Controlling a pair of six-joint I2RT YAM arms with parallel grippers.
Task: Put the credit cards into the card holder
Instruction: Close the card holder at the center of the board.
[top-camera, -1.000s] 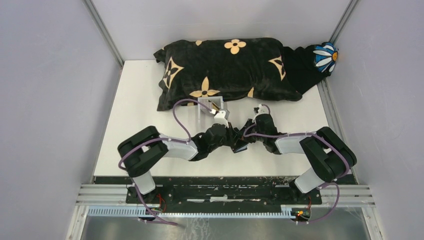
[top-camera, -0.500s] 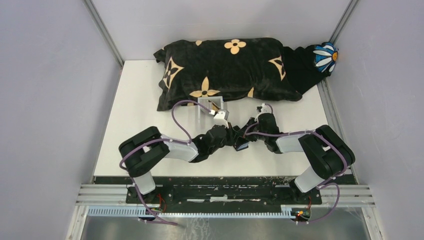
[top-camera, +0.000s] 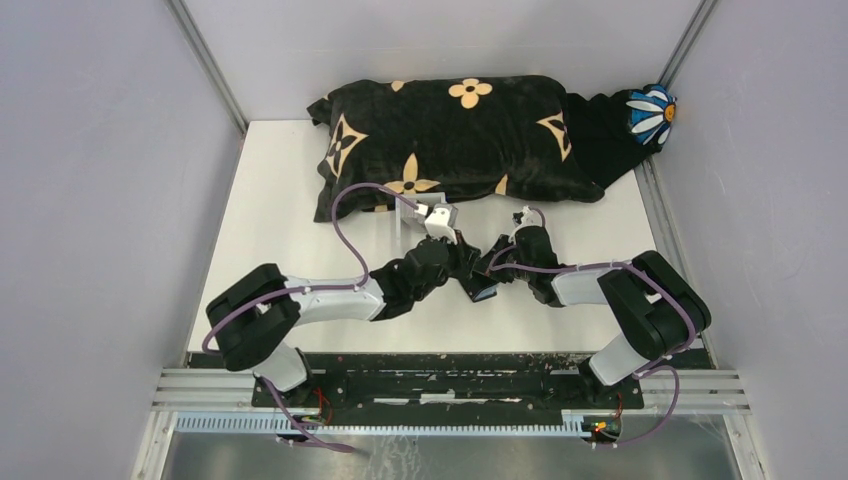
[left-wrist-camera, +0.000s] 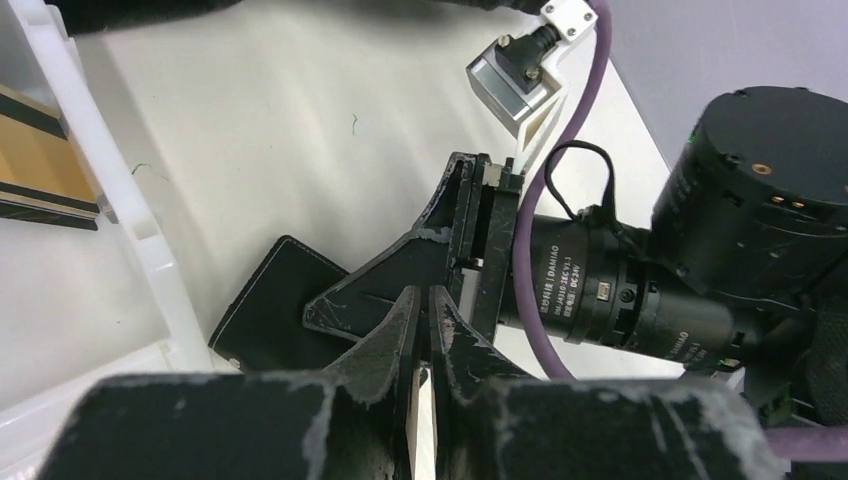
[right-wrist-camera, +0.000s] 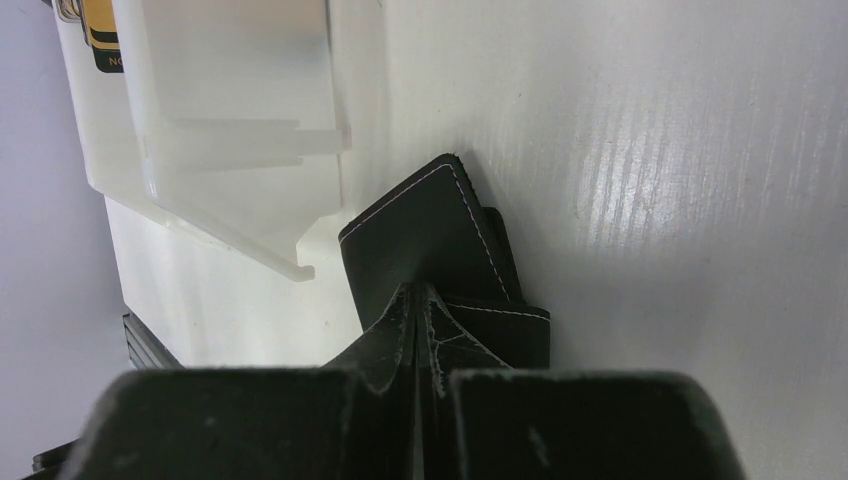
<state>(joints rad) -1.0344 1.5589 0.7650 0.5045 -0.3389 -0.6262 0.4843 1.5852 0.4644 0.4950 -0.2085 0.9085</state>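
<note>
The card holder (right-wrist-camera: 425, 235) is a black stitched wallet lying on the white table beside the clear tray; it also shows in the left wrist view (left-wrist-camera: 265, 310). My right gripper (right-wrist-camera: 418, 290) is shut on the wallet's upper flap. My left gripper (left-wrist-camera: 421, 292) is shut on a thin pale card (left-wrist-camera: 420, 400), seen edge-on between the fingers, its tips well above the right gripper and the wallet. In the top view the left gripper (top-camera: 466, 270) and right gripper (top-camera: 488, 284) seem to meet at the table's middle. A gold-tan card with a dark stripe (left-wrist-camera: 35, 150) lies in the tray.
A clear acrylic tray (right-wrist-camera: 230, 130) stands just left of the wallet and also shows in the top view (top-camera: 405, 220). A black pillow with tan flowers (top-camera: 450, 140) fills the back of the table. A blue-and-white flower object (top-camera: 652, 112) sits at the back right corner.
My left arm has risen, lifting its gripper away from the right gripper and the wallet. The right arm has barely moved.
</note>
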